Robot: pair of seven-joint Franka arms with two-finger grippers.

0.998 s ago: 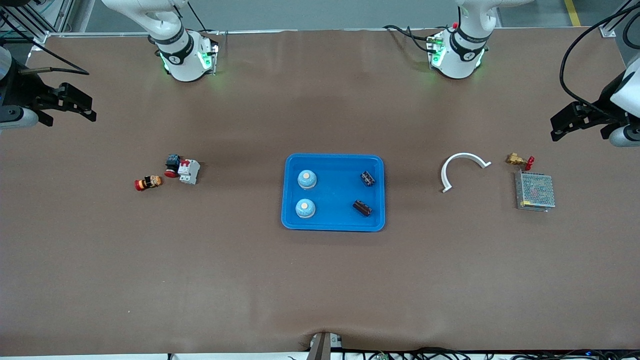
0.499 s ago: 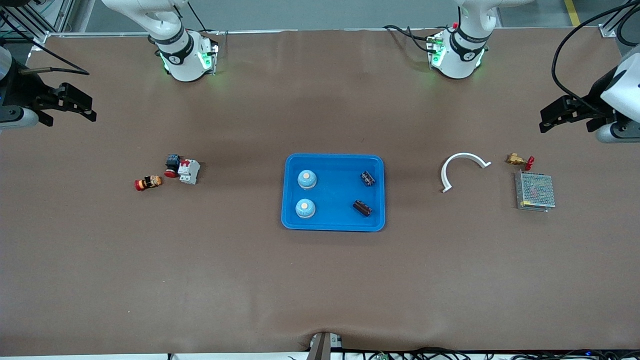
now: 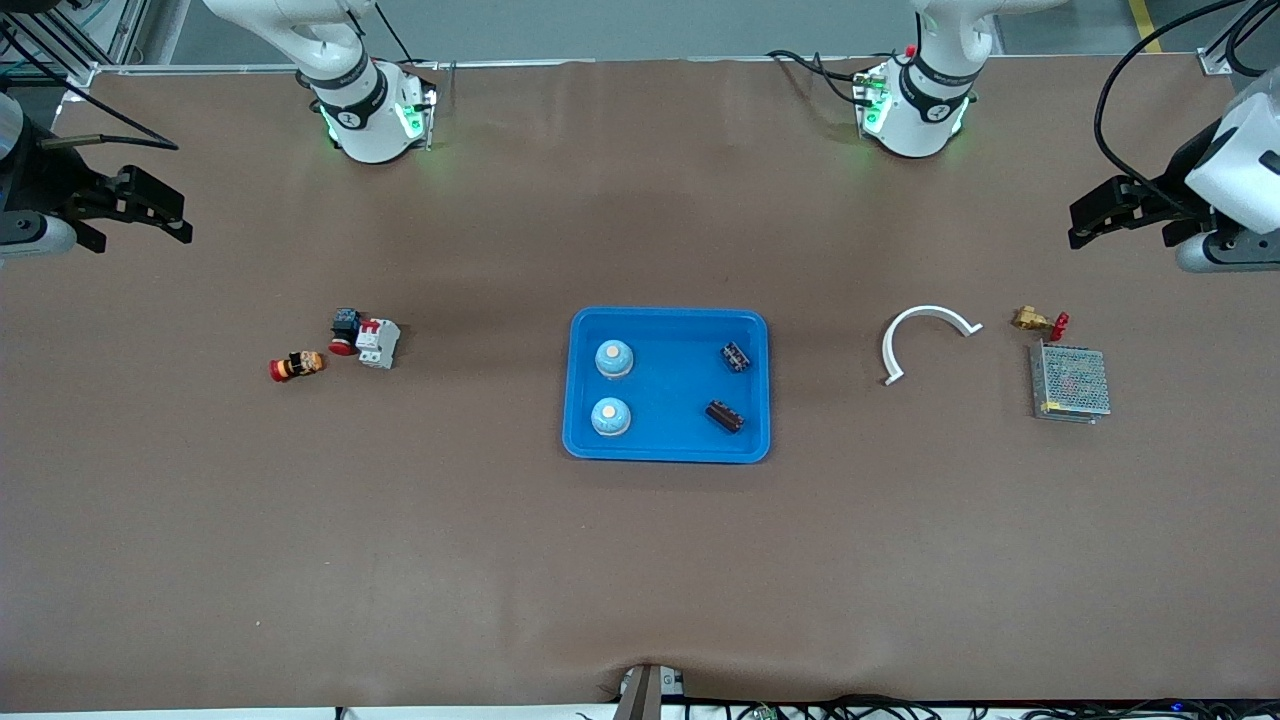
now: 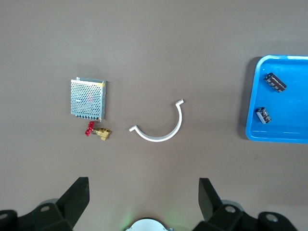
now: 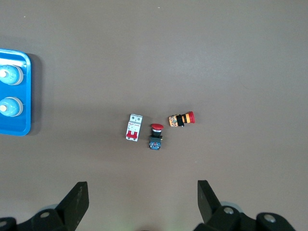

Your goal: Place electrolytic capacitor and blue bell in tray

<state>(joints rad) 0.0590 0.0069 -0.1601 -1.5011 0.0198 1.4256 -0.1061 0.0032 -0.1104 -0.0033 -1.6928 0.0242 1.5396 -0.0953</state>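
The bright-blue tray (image 3: 668,448) lies mid-table. In it stand two blue bells (image 3: 614,358) (image 3: 610,416) toward the right arm's end, and two dark electrolytic capacitors (image 3: 737,356) (image 3: 724,415) toward the left arm's end. The left wrist view shows the tray's edge (image 4: 251,96) with both capacitors (image 4: 274,81) (image 4: 263,115). The right wrist view shows the tray's corner (image 5: 26,96) with both bells (image 5: 10,76) (image 5: 11,107). My left gripper (image 3: 1090,223) hangs open and empty high over the left arm's end of the table. My right gripper (image 3: 160,210) hangs open and empty over the right arm's end.
A white curved bracket (image 3: 925,330), a brass valve with a red handle (image 3: 1038,320) and a metal mesh power supply (image 3: 1070,381) lie toward the left arm's end. A circuit breaker (image 3: 378,342), a red push button (image 3: 345,330) and a red-capped switch (image 3: 297,365) lie toward the right arm's end.
My left gripper has drawn back toward the arms' bases. The right gripper and everything on the table have stayed put.
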